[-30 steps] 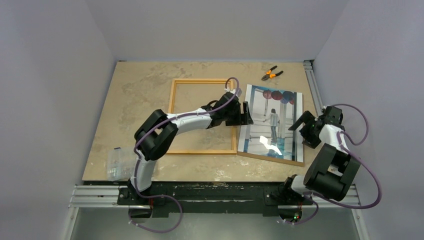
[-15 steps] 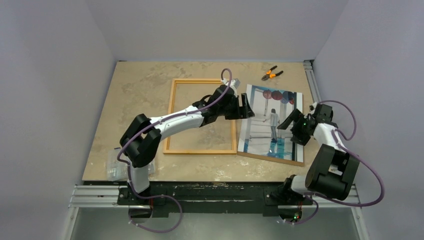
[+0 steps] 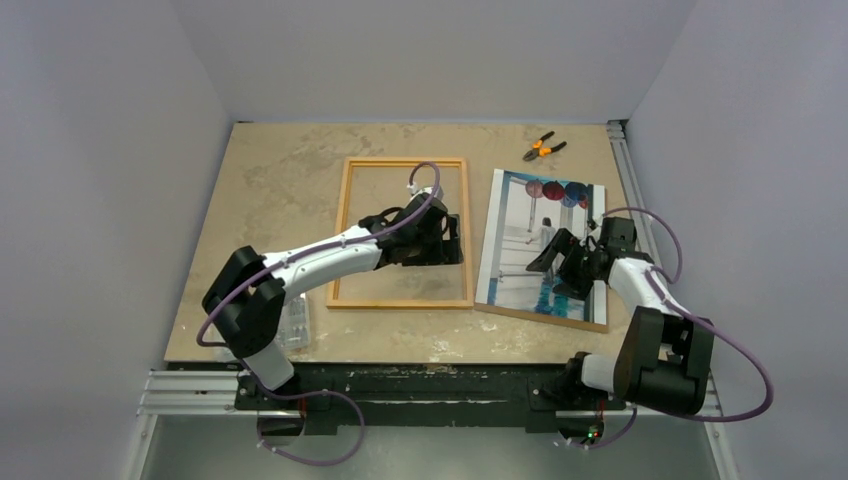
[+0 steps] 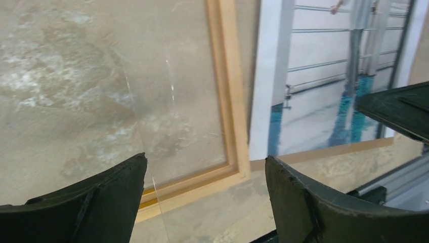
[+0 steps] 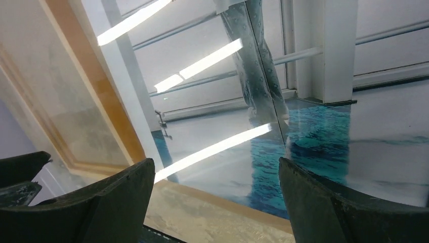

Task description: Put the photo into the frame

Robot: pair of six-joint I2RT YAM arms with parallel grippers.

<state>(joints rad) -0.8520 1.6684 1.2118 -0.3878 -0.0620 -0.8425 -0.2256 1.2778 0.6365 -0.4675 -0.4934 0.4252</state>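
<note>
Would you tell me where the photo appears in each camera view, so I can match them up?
Top external: the photo lies right of centre.
Left wrist: upper right, cut by the edge.
Right wrist: fills most of the picture.
Shared landmark: the brown backing board strip along its near edge.

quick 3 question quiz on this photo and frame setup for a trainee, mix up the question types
1. Multiple choice: seen from the top camera, where does the photo lie relative to the frame? A) inside it B) to its right C) to its left
2. True or false: the right claw is shut on the photo.
3. Short answer: which claw hangs over the frame?

Key: 1 B; 2 false, it hangs open above the photo; 3 the left claw, also open.
</note>
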